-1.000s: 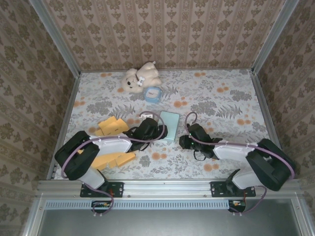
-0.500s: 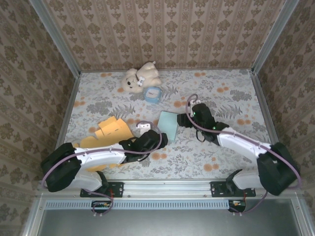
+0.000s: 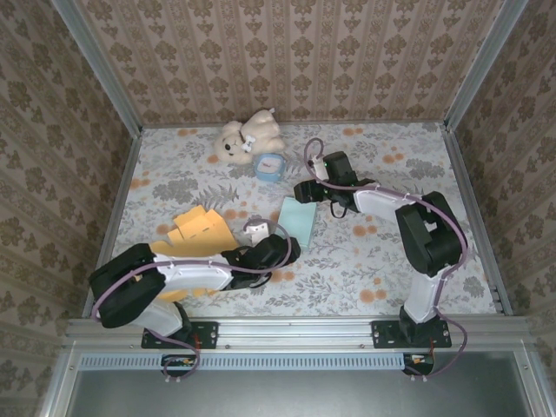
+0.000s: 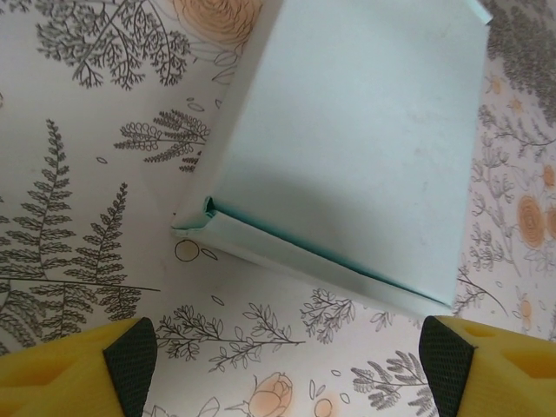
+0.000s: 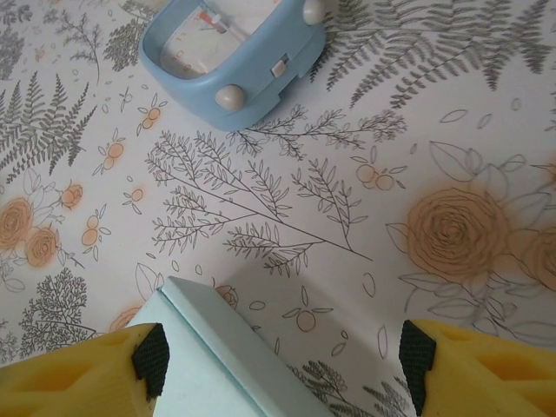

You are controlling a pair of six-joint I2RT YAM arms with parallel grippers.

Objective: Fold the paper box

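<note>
The paper box (image 3: 298, 217) lies mid-counter (image 3: 391, 261) as a closed pale-blue block with its flap tucked (one near seam gapes slightly). The left end effector (image 4: 287, 356) hangs just short of it, spread wide and empty. The right end effector (image 5: 282, 352) is likewise wide and empty over the far corner. Folding looks essentially done.

Left arm (image 3: 187, 271) and right arm (image 3: 382, 201): black joints, white link shells, lilac cables (image 3: 287, 248) looped outside. Left gripper (image 4: 287, 352), right gripper (image 5: 283, 354): yellow fingers (image 4: 52, 382), black textured pads (image 4: 132, 352).
</note>
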